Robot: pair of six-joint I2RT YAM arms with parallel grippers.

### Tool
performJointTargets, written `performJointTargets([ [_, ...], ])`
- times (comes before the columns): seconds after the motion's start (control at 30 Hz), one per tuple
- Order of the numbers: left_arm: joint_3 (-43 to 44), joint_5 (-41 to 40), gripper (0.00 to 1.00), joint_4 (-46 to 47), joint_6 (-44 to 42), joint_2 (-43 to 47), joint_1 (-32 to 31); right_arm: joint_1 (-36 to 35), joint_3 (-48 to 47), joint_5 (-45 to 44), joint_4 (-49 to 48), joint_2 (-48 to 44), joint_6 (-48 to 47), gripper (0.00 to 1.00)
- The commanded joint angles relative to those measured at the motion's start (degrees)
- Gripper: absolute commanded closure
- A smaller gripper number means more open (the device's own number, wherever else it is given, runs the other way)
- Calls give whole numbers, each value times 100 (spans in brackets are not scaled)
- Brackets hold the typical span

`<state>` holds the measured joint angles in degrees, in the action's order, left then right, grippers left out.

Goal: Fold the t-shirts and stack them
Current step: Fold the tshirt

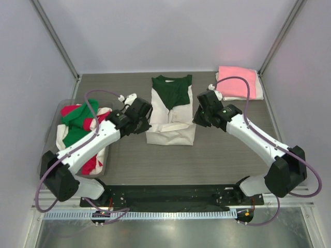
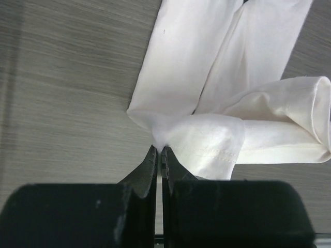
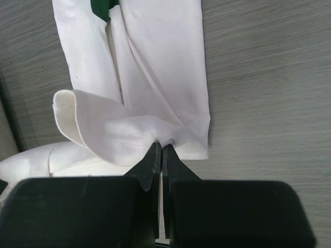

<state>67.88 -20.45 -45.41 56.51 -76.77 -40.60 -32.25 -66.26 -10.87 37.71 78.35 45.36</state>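
Top external view: cream-white t-shirt (image 1: 170, 132) is laid lengthwise at mid table (image 1: 155, 165), collar end far from the arm bases.
Green part: dark green fabric (image 1: 173, 92) is exposed on the shirt's far half, w/ cream strips on both sides.
Near part: the cloth is doubled over into a thicker band across the shirt's width.
L gripper (image 1: 148, 119): positioned at the shirt's left edge; jaws are closed tight on the cloth.
Left wrist view: L gripper (image 2: 159, 150) tips are pressed together w/ a pinch of the cream-white t-shirt (image 2: 186, 88) caught between them. A stitched hem is seen just right of the pinch, and a rolled fold is raised off the table to the right.
R gripper (image 1: 199, 118): positioned at the shirt's right edge, opposite the L one; also clamped on the cloth.
Right wrist view: R gripper (image 3: 159, 145) tips are closed on a gathered bit of the cream-white t-shirt (image 3: 165, 62). A curled loop of hem is seen to the left, and the dark green fabric (image 3: 101, 6) shows at the top edge.
Pink t-shirt (image 1: 237, 76): folded, at the far right corner, resting on a folded white piece (image 1: 247, 95).
Tub (image 1: 51, 150): clear plastic, at the left edge, beside the L arm.
Loose t-shirts (image 1: 77, 118): green, red and white, heaped unfolded inside the tub.
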Motion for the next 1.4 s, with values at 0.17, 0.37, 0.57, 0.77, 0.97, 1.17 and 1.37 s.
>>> performJointTargets([
  [0.17,1139,892,100,392,-904,-1427,825,526,-774,630,-545,1084,-853,99],
  [0.37,1719,1341,100,507,-1107,-2306,1238,772,-1161,999,-765,1692,-1126,99],
  [0.57,2228,1693,100,603,-1204,-3122,1528,1001,-1626,1430,-836,2325,-1337,99],
  [0.77,2835,1948,100,568,-1318,-3730,1687,1177,-1882,1605,-915,2756,-1451,99],
  [0.97,3144,1992,100,533,-1406,-3793,1766,1309,-2092,1746,-1117,2906,-1556,99],
  [1.17,3557,2192,100,594,-1511,-3959,1941,1405,-2356,1878,-1284,2993,-1662,99],
  [1.37,3961,2475,99,709,-1652,-4336,2021,1441,-2295,1957,-1627,3160,-1733,99],
])
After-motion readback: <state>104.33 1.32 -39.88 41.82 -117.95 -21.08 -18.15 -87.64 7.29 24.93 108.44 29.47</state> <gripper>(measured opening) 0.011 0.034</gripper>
